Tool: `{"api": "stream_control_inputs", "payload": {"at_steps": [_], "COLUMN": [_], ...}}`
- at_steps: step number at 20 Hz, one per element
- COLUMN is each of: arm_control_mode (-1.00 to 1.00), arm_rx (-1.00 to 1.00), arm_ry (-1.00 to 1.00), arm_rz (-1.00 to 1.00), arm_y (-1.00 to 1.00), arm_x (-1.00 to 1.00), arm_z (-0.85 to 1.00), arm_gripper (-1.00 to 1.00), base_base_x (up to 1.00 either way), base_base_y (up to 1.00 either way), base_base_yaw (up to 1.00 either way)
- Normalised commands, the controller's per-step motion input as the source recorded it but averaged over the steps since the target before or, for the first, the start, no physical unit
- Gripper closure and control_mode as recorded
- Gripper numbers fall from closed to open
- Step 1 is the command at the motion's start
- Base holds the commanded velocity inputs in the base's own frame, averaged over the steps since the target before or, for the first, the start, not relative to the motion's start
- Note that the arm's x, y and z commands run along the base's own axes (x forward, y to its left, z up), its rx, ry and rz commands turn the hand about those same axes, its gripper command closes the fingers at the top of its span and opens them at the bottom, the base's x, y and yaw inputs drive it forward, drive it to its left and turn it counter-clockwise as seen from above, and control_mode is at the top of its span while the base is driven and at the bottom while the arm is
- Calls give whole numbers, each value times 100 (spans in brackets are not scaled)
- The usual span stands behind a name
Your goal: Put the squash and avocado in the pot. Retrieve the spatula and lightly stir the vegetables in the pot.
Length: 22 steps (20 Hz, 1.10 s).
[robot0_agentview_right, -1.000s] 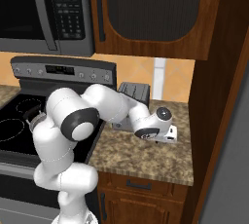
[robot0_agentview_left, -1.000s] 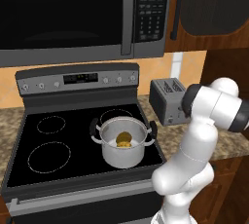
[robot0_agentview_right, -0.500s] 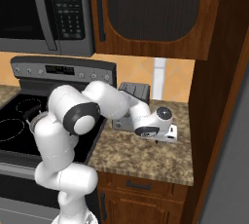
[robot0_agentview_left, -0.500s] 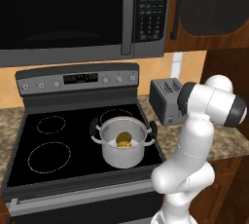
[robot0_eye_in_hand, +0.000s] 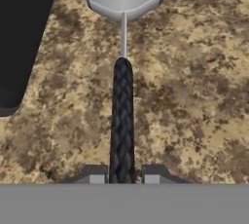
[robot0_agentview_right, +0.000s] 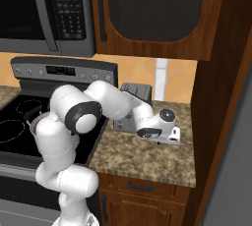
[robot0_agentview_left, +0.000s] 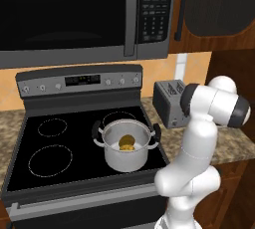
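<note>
From the left base view, the pot [robot0_agentview_left: 128, 143] is sitting on the stove's near right burner, with the squash [robot0_agentview_left: 127, 147] and the avocado [robot0_agentview_left: 126, 140] lying inside, ready for stirring. The arm is reaching right, past the toaster [robot0_agentview_left: 168, 102].

From the right base view, the gripper [robot0_agentview_right: 169, 140] is hanging low over the counter [robot0_agentview_right: 147, 158], right of the toaster.

In the hand view, the spatula [robot0_eye_in_hand: 122, 86] is lying flat on the counter, and the two fingertips [robot0_eye_in_hand: 95, 174] are sitting either side of its black handle, apparently pinching it for lifting.
</note>
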Motion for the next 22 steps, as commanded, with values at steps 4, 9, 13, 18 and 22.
{"api": "stream_control_inputs", "payload": {"at_steps": [4,9,13,18,22], "arm_control_mode": [-100,-100,-100,-100,-100], "arm_rx": [0,0,0,0,-3], "arm_ry": [0,-10,-17,-7,-2], "arm_rz": [0,0,0,0,-1], "arm_y": [-15,-9,0,0,1], "arm_x": [-8,-29,-49,-61,-34], "arm_z": [0,15,52,49,27], "arm_gripper": [100,100,100,100,100], "base_base_x": [0,0,0,0,0], "base_base_y": [0,0,0,0,0], "base_base_yaw": [0,0,0,0,0]}}
